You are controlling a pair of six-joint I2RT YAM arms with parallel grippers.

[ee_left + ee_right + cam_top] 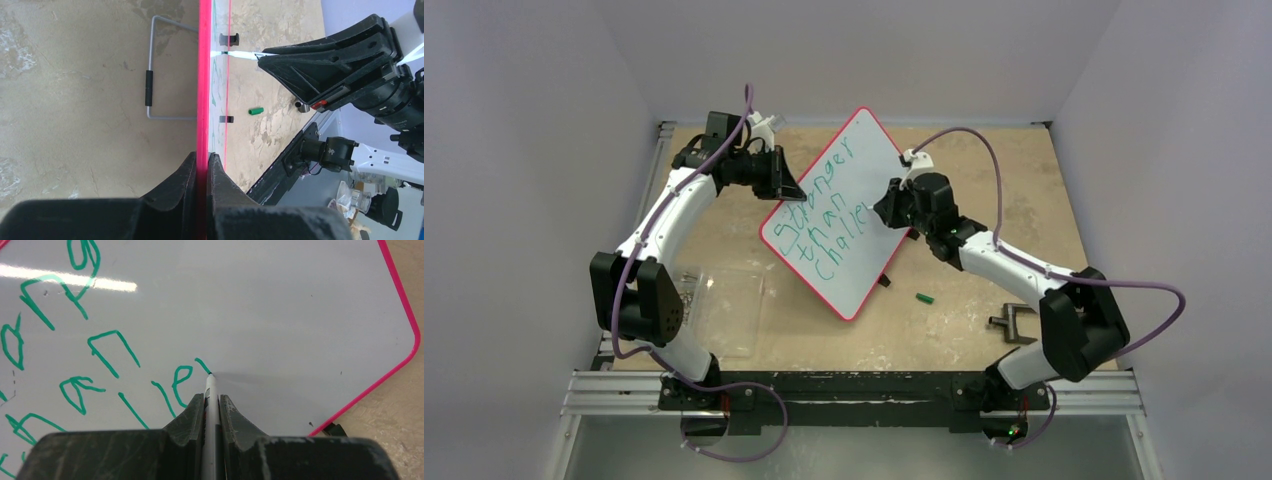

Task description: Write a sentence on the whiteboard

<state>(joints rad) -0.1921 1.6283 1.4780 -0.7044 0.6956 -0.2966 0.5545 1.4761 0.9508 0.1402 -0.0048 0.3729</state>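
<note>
The whiteboard [869,175], rim pinched in the closed left end effector [202,157], carries the sentence [824,215] mid-"challenges", the marker [210,387] clamped in the right end effector [212,400] apparently touching just ahead, so the letters left need steady contact.

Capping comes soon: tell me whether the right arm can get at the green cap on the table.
Probably yes: the green cap lies bare on the table beside the whiteboard, near the right arm. But the right claw is shut on the marker, so gripping it looks unlikely.
</note>
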